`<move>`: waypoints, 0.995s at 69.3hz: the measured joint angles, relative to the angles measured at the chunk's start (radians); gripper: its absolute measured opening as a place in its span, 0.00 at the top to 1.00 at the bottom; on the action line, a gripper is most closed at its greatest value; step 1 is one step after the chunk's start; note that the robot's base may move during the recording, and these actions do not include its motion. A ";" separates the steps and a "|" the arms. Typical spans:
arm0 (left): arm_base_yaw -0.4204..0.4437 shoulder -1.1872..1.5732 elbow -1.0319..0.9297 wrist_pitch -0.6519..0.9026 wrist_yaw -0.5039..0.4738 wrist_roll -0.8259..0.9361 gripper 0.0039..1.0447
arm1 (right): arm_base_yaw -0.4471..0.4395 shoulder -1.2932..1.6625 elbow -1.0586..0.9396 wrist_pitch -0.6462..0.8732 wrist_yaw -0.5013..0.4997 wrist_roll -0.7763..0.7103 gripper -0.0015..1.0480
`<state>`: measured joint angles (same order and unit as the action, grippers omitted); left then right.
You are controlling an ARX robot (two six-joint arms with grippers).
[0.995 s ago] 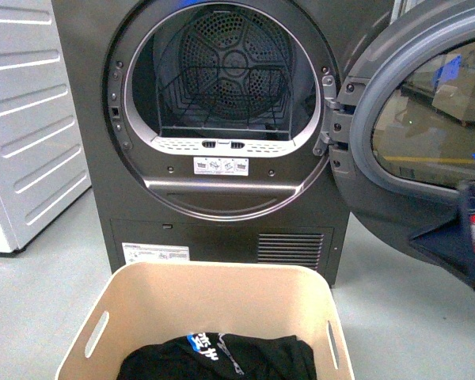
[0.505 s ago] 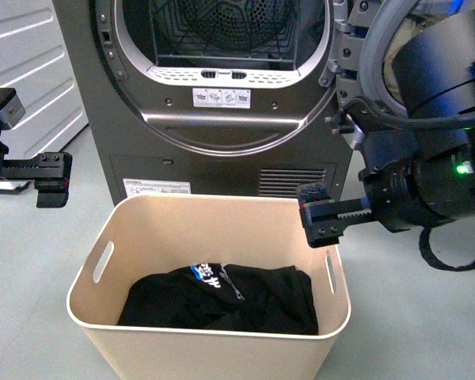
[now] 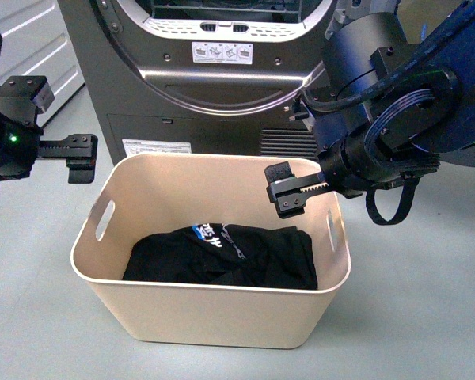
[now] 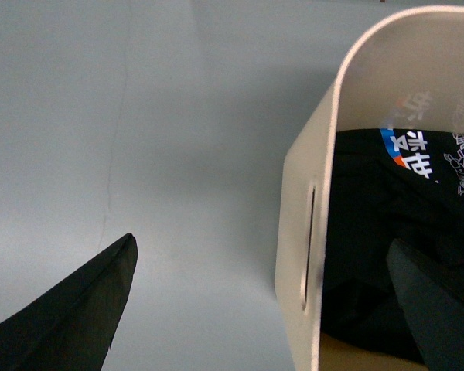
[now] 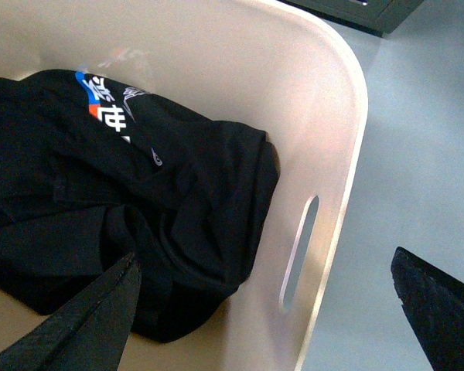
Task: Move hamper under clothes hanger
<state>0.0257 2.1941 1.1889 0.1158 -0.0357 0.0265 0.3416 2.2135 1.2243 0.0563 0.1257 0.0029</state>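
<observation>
One beige plastic rectangular hamper [image 3: 214,313], smooth-walled with rounded corners and slot handles, sits on the grey floor [image 3: 427,317] just before the dark grey dryer [image 3: 222,95] and holds a black printed garment [image 3: 222,253]. The left gripper [image 3: 81,158] and right gripper [image 3: 289,194] gape wide and empty, straddling its side walls.

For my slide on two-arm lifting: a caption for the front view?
Left gripper and right gripper, both open, hover above opposite walls of the hamper; black garment inside, dryer behind.

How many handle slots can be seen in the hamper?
2. One slot is in the left wall of the hamper, the other in the right wall. None seems hidden.
</observation>
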 joint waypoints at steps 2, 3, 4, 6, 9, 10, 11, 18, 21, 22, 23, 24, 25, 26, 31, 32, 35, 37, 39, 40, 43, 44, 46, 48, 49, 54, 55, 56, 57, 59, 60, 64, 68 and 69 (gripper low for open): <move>-0.007 0.008 0.002 0.003 0.005 0.000 0.06 | -0.003 0.011 0.006 -0.001 0.005 0.000 0.08; -0.010 0.011 0.003 0.003 0.006 -0.001 0.06 | -0.004 0.016 0.009 -0.001 0.005 0.000 0.08; -0.014 0.018 0.006 0.003 0.008 -0.003 0.06 | -0.007 0.022 0.013 -0.002 0.006 0.000 0.08; -0.019 0.023 0.008 0.005 0.010 -0.003 0.06 | -0.010 0.029 0.015 -0.001 0.007 0.000 0.08; -0.025 0.035 0.013 0.009 0.010 -0.004 0.06 | -0.017 0.042 0.019 -0.001 0.010 0.000 0.08; -0.027 0.038 0.014 0.009 0.010 -0.006 0.06 | -0.018 0.046 0.021 -0.001 0.011 0.000 0.08; -0.030 0.044 0.018 0.011 0.010 -0.008 0.06 | -0.021 0.052 0.022 -0.001 0.011 0.000 0.08; -0.039 0.071 0.036 0.017 0.010 -0.016 0.06 | -0.034 0.076 0.029 0.003 0.011 0.000 0.08; -0.039 0.084 0.045 0.018 0.010 -0.022 0.06 | -0.038 0.088 0.035 0.003 0.011 0.000 0.08; -0.039 0.086 0.047 0.020 0.010 -0.022 0.06 | -0.039 0.091 0.037 0.003 0.011 0.000 0.08; -0.039 0.089 0.049 0.022 0.010 -0.022 0.06 | -0.040 0.094 0.039 0.003 0.011 0.000 0.08; -0.039 0.092 0.051 0.023 0.010 -0.023 0.06 | -0.041 0.098 0.041 0.003 0.011 0.000 0.08; -0.039 0.099 0.057 0.023 0.010 -0.026 0.06 | -0.043 0.104 0.045 0.003 0.011 0.000 0.08; -0.039 0.102 0.059 0.023 0.010 -0.026 0.06 | -0.044 0.107 0.048 0.004 0.011 0.001 0.08; -0.038 0.121 0.072 0.029 0.010 -0.029 0.06 | -0.049 0.129 0.064 0.004 0.011 0.001 0.08; -0.037 0.127 0.077 0.031 0.010 -0.029 0.06 | -0.050 0.135 0.069 0.004 0.010 0.002 0.08; -0.037 0.137 0.084 0.031 0.010 -0.029 0.06 | -0.053 0.145 0.077 0.004 0.009 0.002 0.08; -0.036 0.147 0.090 0.031 0.010 -0.030 0.06 | -0.054 0.154 0.085 0.004 0.008 0.002 0.08; -0.036 0.153 0.094 0.031 0.010 -0.030 0.06 | -0.055 0.161 0.092 0.004 0.008 0.002 0.08; -0.036 0.156 0.096 0.031 0.010 -0.030 0.06 | -0.056 0.164 0.095 0.003 0.008 0.003 0.08; -0.036 0.168 0.103 0.034 0.010 -0.031 0.06 | -0.057 0.177 0.107 0.003 0.006 0.003 0.08; -0.036 0.171 0.105 0.034 0.010 -0.031 0.06 | -0.058 0.180 0.110 0.003 0.006 0.003 0.08; -0.037 0.181 0.111 0.035 0.010 -0.033 0.06 | -0.058 0.189 0.117 0.001 0.005 0.003 0.08; -0.037 0.186 0.114 0.036 0.010 -0.033 0.06 | -0.059 0.195 0.122 0.000 0.005 0.004 0.08; -0.038 0.193 0.117 0.037 0.010 -0.034 0.06 | -0.059 0.201 0.126 0.000 0.005 0.005 0.08; -0.041 0.209 0.125 0.039 0.010 -0.036 0.06 | -0.061 0.219 0.137 -0.003 0.005 0.005 0.08; -0.042 0.212 0.126 0.039 0.010 -0.037 0.06 | -0.061 0.221 0.138 -0.003 0.005 0.005 0.08; -0.042 0.215 0.127 0.039 0.010 -0.037 0.06 | -0.062 0.224 0.140 -0.003 0.005 0.006 0.08; -0.043 0.217 0.127 0.039 0.010 -0.037 0.06 | -0.062 0.227 0.141 -0.003 0.005 0.006 0.08; -0.046 0.223 0.128 0.041 0.010 -0.039 0.06 | -0.063 0.235 0.145 -0.004 0.005 0.009 0.08; -0.047 0.225 0.128 0.042 0.010 -0.040 0.06 | -0.064 0.237 0.147 -0.005 0.005 0.009 0.08; -0.051 0.234 0.128 0.044 0.010 -0.044 0.06 | -0.066 0.249 0.154 -0.006 0.007 0.010 0.08; -0.057 0.241 0.128 0.044 0.011 -0.047 0.06 | -0.068 0.260 0.158 -0.006 0.009 0.013 0.08; -0.059 0.241 0.128 0.044 0.011 -0.048 0.06 | -0.068 0.262 0.158 -0.006 0.009 0.013 0.08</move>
<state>-0.0330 2.4351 1.3170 0.1600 -0.0250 -0.0216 0.2737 2.4752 1.3827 0.0502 0.1345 0.0158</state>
